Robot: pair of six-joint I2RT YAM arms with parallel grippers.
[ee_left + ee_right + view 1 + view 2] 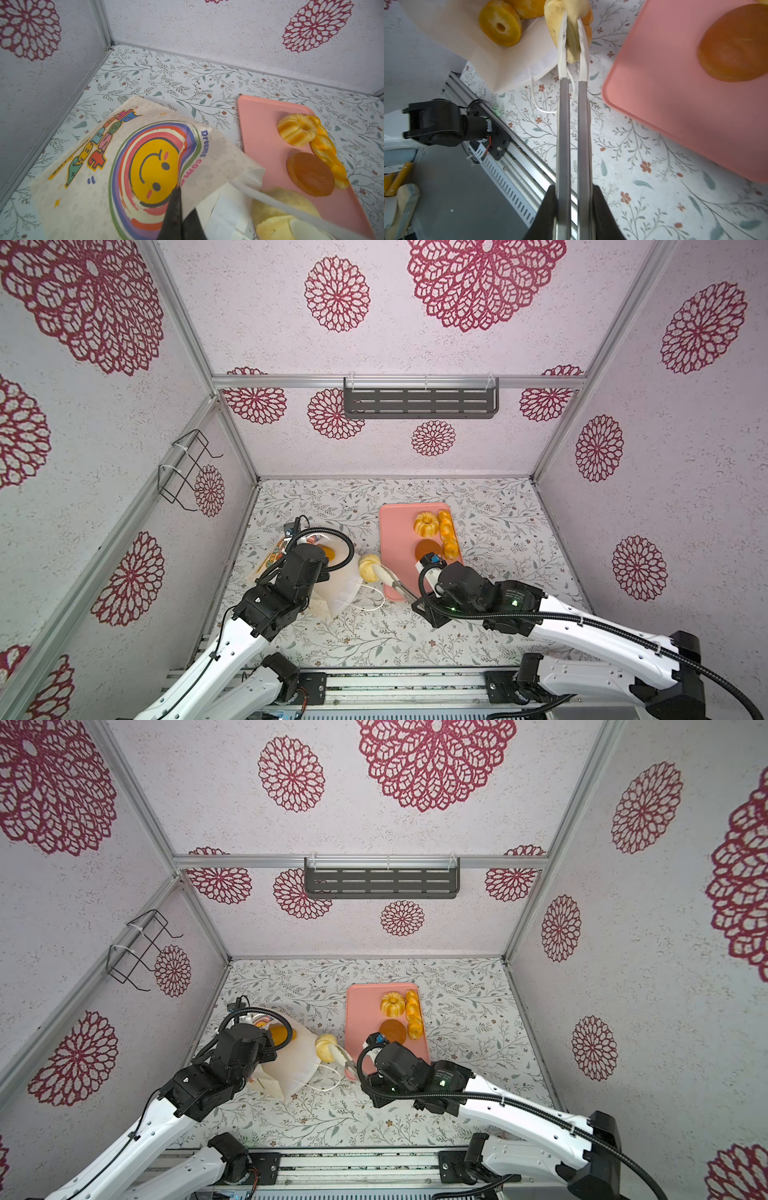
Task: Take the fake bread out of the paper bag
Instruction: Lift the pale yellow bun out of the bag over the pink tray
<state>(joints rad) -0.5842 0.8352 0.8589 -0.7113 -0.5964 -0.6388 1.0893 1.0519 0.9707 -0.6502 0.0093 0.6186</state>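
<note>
**A:** Closest to the lens, what are those black fingers doing?

**B:** The right gripper (574, 188) is clamped tight on grey metal tongs with white tips (563, 124). The tips squeeze a pale yellow knotted roll (572, 49) just outside the bag's mouth, short of the tray (whether it touches the tabletop I cannot tell).

**A:** And the big things?

**B:** The cream paper bag printed with a yellow smiling face (83, 197) lies on its side at the left. The left gripper (182, 201) is pinched fully closed on the edge of its mouth. Beside it, the flat pink tray (395, 531) carries three pieces: a braided golden stick (448, 533), a dark brown round bun (428, 549) and a fluted golden ring (425, 524).

**A:** How far along, then?

**B:** Roughly halfway, I'd judge. Three pieces are out and a fourth is in the tongs. An orange ring-shaped doughnut (500, 26) and at least one more orange piece (527, 7) show inside the bag. Deeper in, I cannot see.

**A:** Which way do things point?

**B:** The bag's long axis runs from the left wall toward the middle, with the mouth facing the right arm. The braided stick lies along the tray's long edge. The roll's long axis seems roughly in line with the tongs, one end pointing back at the gripper.
</note>
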